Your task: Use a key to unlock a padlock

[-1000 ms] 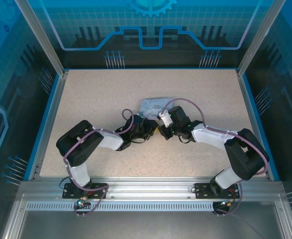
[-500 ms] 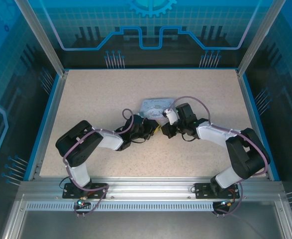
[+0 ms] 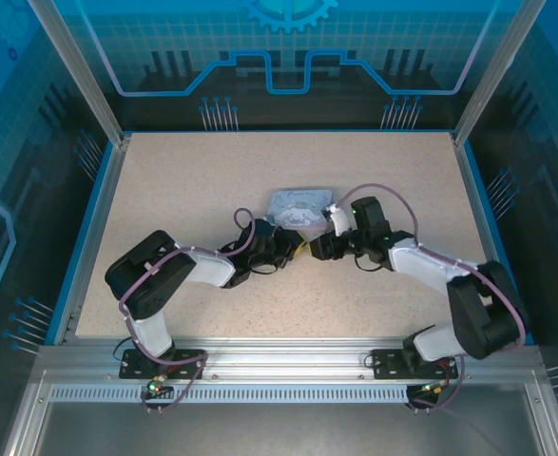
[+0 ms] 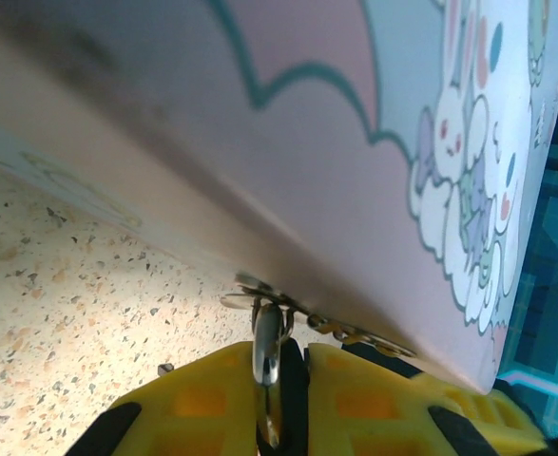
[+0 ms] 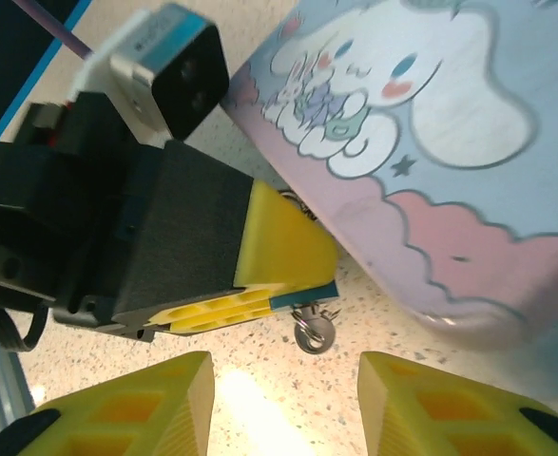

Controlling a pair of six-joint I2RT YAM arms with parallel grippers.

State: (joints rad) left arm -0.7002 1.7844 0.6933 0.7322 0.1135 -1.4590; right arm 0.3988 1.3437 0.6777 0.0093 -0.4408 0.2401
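My left gripper [image 3: 291,249] sits just in front of the pale-blue cartoon tin and is shut on the tiny padlock. In the right wrist view the padlock [image 5: 306,295] is a bluish sliver at the tips of the left gripper's yellow fingers [image 5: 280,249]. A small silver key [image 5: 315,334] on a ring hangs from its lower end. In the left wrist view a thin metal shackle [image 4: 265,353] stands pinched between the yellow fingers. My right gripper [image 5: 283,407] is open, facing the key from a short distance and touching nothing; in the top view the right gripper [image 3: 319,249] lies right of the left one.
The pale-blue tin [image 3: 300,203] with a cartoon print lies flat on the speckled table [image 3: 183,180], right behind both grippers. Its side [image 4: 288,161] looms close over the left fingers. A blue rim and glass walls border the table.
The right arm has swung to the right and its gripper has drawn back a little from the left gripper. The left arm and the padlock have stayed in place.
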